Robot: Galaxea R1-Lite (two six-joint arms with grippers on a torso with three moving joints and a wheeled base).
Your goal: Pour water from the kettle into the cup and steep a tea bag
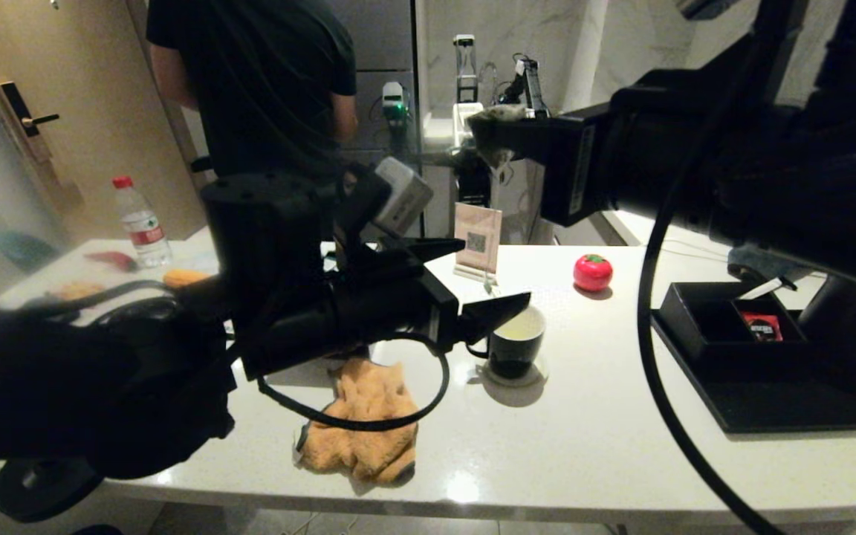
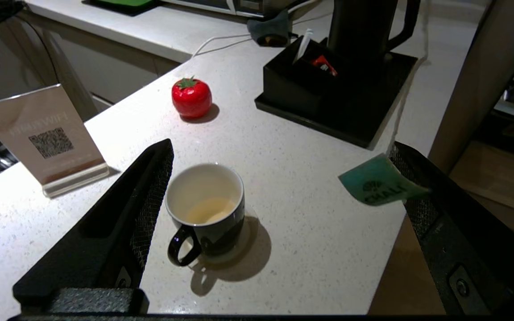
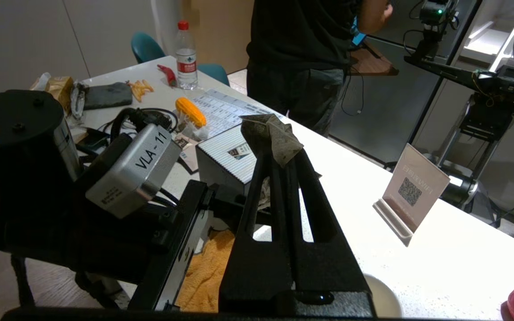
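While the left end effector hangs well above the bench with its two fingers spread wide apart and nothing between them, the cup sits lower down. In the left wrist view the cup stands upright on the white bench, close to one finger and well apart from the other finger. A small green paper tag hangs on the tea bag's string near that other finger. The cup is black outside and white inside, and a little pale water lies at its bottom. Its loop handle points to the left.

The right end effector is held high in the air, above the far side of the bench. Its fingers are pressed together on the tea bag, which pokes out at the fingertips as a crumpled, pale pouch.

The kettle stands on a black tray near the right edge of the bench. A black box on the same tray holds a small red sachet.

A red tomato-shaped thing sits toward the far edge, beyond the cup. A little sign with a square code stands near it. An orange cloth lies crumpled near the front edge, under the left arm. A water bottle with a red cap stands near the far left corner. A person in a dark shirt stands behind the bench.
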